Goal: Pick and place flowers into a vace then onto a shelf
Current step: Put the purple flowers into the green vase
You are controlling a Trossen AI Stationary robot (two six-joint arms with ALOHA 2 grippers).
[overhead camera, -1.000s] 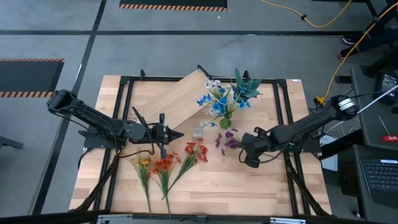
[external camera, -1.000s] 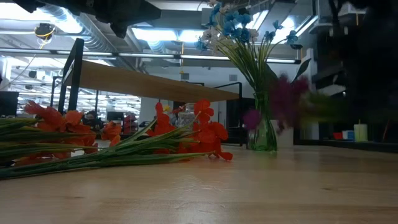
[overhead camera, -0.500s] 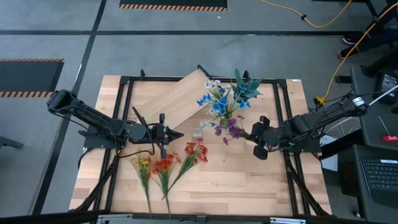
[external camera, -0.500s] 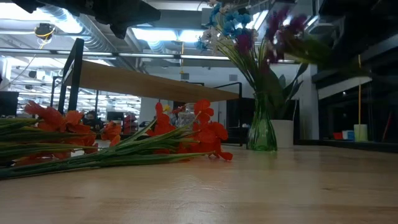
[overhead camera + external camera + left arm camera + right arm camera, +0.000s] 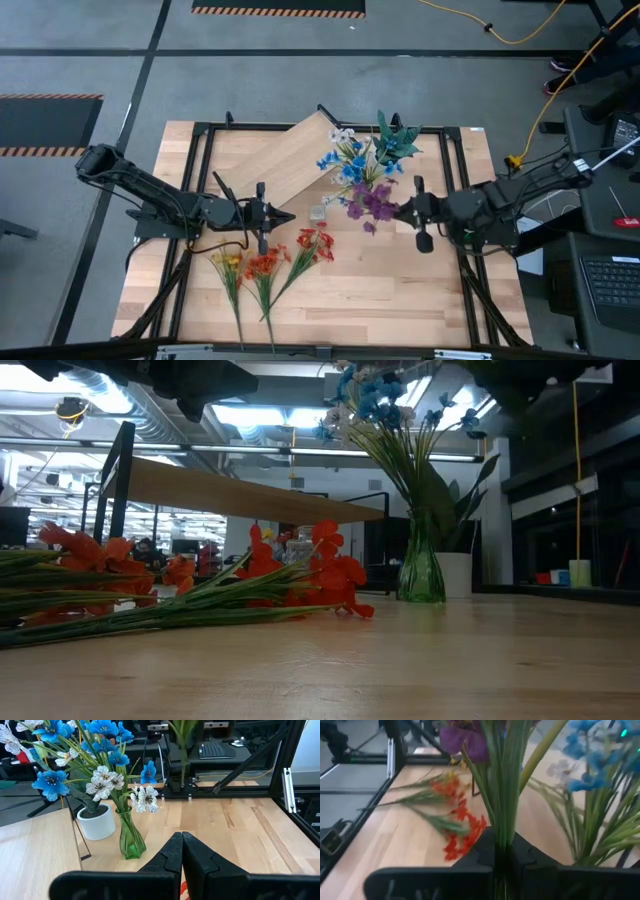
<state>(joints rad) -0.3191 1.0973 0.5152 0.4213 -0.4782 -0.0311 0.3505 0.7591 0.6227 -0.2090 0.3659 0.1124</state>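
From above, the right gripper (image 5: 404,209) sits just beside the vase (image 5: 362,187), its 2 fingers pinched on the green stems of the purple flowers (image 5: 370,203), whose blooms hang between it and the blue and white flowers (image 5: 350,160) already standing in the vase. The right wrist view adds what the high view cannot: the stems (image 5: 504,785) rise straight out from between the pressed fingers (image 5: 480,851), with a purple bloom (image 5: 465,740) above. The low view shows the glass vase (image 5: 420,572) upright on the table, but the purple spray is cut off above its frame.

The left gripper (image 5: 287,215) waits, fingers pressed together on nothing, the tilted shelf (image 5: 280,160) just beyond it; its wrist view looks across at the vase (image 5: 131,839) and a white pot (image 5: 96,821) beside it. Near it, toward the table's front edge, lie the orange-red flowers (image 5: 312,245) and a yellow spray (image 5: 228,262).

The right wrist view blurs the blue blooms. A small grey object (image 5: 317,213) between the 2 grippers is too small to identify.

The tabletop (image 5: 400,300) is light wood plank in a black frame; grey floor with striped tape surrounds it, and a keyboard (image 5: 610,280) sits far behind the right gripper.
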